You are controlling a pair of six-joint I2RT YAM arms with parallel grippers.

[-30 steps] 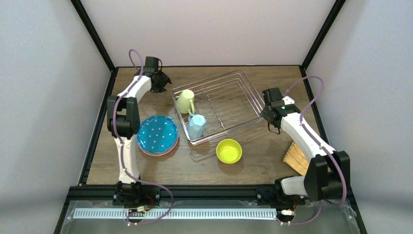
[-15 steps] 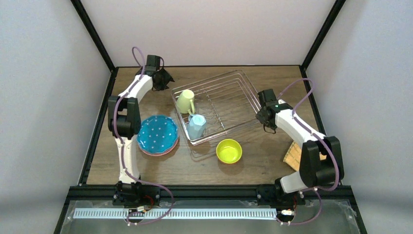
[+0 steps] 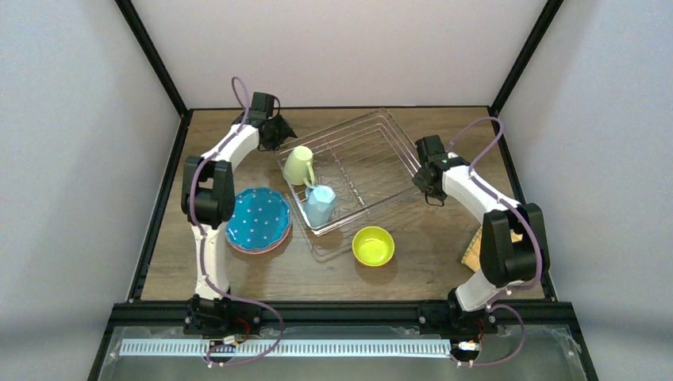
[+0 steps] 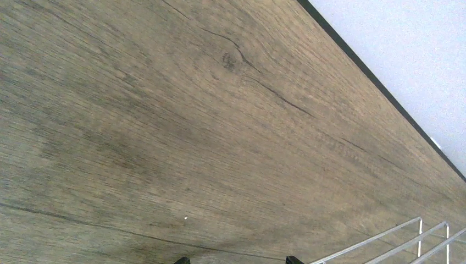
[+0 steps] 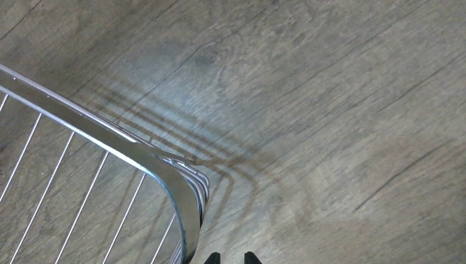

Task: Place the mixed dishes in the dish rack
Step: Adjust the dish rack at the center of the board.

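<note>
Currently the dish rack [image 3: 373, 159] sits angled mid-table [image 3: 262, 274] with 2 mugs inside, the pale green mug [image 3: 299, 165] at its left side and the light blue mug [image 3: 320, 204] toward its near corner; the lime bowl [image 3: 373, 245] is on the wood just off the rack's near edge, the blue dotted plate [image 3: 257, 219] is stacked on the pink plate [image 3: 266, 249] left of the rack, and the woven tan plate [image 3: 474, 251] is at right, partly hidden by the right arm [image 3: 508, 238]. The left gripper [image 4: 235, 260] hovers over bare wood by the rack's far-left corner, jaws spread, grasping nothing. The right gripper [image 5: 231, 257] is just outside the rack's right corner, tips almost together with nothing between.
</note>
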